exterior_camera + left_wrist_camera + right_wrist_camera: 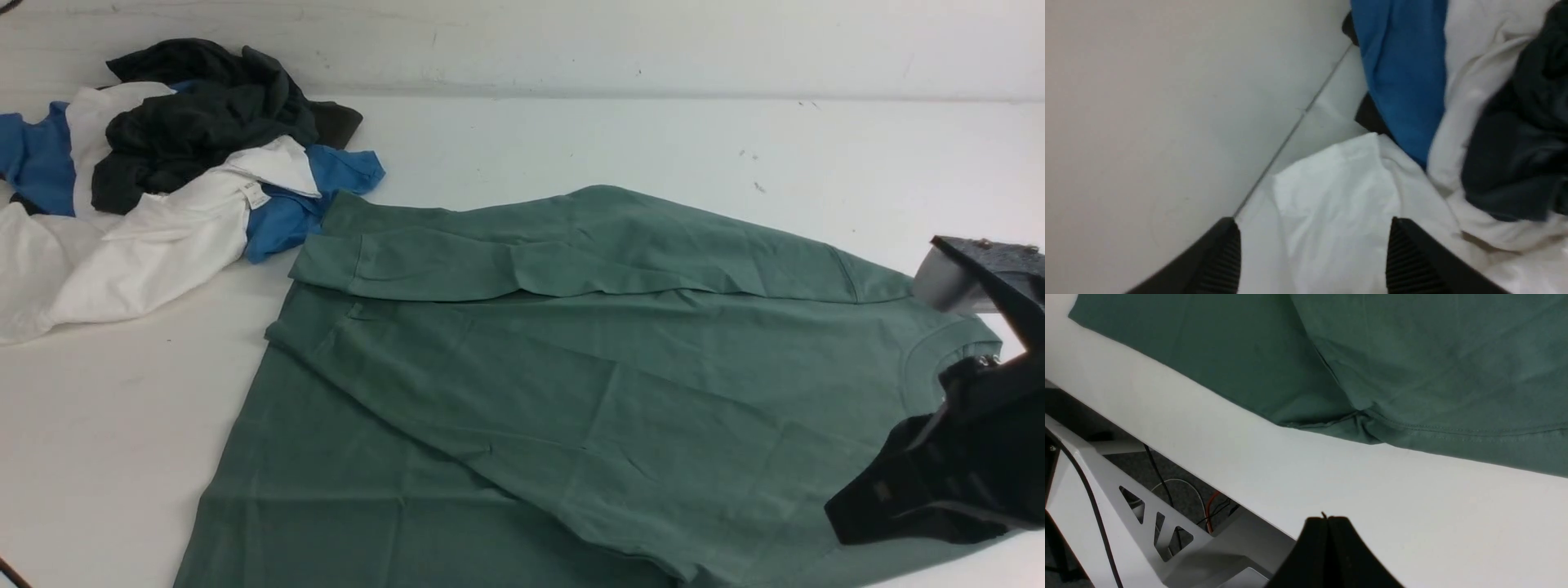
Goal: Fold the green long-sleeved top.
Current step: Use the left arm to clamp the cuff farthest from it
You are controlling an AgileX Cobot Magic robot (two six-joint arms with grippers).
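Showing the green top [571,384] spread flat across the middle and near part of the white table [620,139], collar to the right and hem to the near left, where it runs out of the front view. 1 sleeve [506,261] lies folded along the far edge. A 2nd band of cloth, apparently the other sleeve, crosses the body on a slant.

The right claw [1327,520] has its jaws pressed together on nothing and hangs over bare table just near of the top's stitched edge. In the front view its arm covers part of the collar end. The left claw [1312,232] has its jaws well apart and empty. It hangs over the white shirt [1331,196] in the pile at the far left, beside a blue garment [1404,77] and a dark garment [1519,134], well apart from the top.

Judged step: sleeves in, body fold not yet begun. The next move probably calls for the left claw to close at the pile at the far left, and the right claw to stay shut and still.
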